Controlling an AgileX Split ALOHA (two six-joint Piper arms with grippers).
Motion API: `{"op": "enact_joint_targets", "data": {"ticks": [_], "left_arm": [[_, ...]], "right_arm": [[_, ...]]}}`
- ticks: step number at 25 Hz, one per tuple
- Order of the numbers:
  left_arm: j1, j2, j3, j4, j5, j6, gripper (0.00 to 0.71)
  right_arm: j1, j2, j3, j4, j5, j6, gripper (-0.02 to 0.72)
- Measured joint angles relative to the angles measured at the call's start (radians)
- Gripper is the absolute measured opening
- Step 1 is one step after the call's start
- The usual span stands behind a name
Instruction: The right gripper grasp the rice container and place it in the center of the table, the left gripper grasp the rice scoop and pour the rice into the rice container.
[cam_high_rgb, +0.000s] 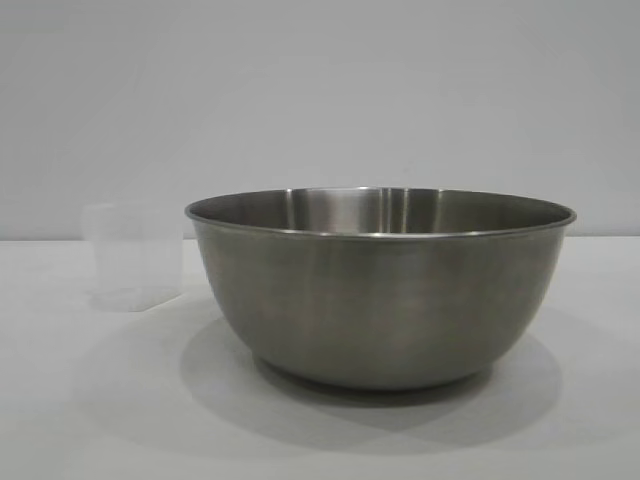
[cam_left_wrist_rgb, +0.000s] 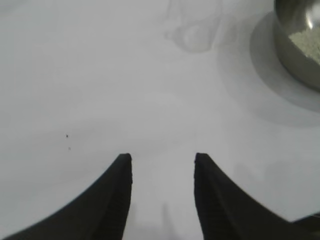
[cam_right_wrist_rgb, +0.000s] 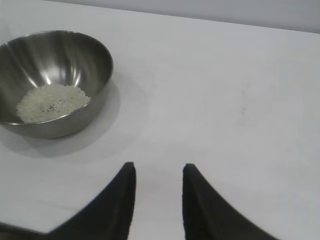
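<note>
The bowl (cam_high_rgb: 380, 290) stands mid-table with rice (cam_right_wrist_rgb: 52, 101) inside; the emptied scoop (cam_high_rgb: 133, 256) sits upright beside it. Both the left gripper (cam_left_wrist_rgb: 162, 167) and right gripper (cam_right_wrist_rgb: 159, 175) hang part-open, holding nothing. Each arm should retreat clear without nudging either.

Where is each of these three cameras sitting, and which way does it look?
Exterior view: low at table level, side-on to the rice container and rice scoop; no robot parts show.
Left wrist view: above the table, behind the open left gripper; scoop and bowl edge beyond.
Right wrist view: behind the open right gripper, looking down at rice.
All share the bowl.
</note>
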Motion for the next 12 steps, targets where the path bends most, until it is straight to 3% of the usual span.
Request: {"op": "enact_joint_targets", "data": {"ticks": [8,12], "left_arm": [[0.000,-0.085,0.000,-0.002,0.002,0.000,0.237],[0.000,-0.112,0.006,-0.011,0.062,-0.002,0.237]], "right_arm": [[0.000,0.000,0.000,0.000,0.000,0.000,0.237],[0.000,0.000,0.000,0.000,0.000,0.000,0.237]]}}
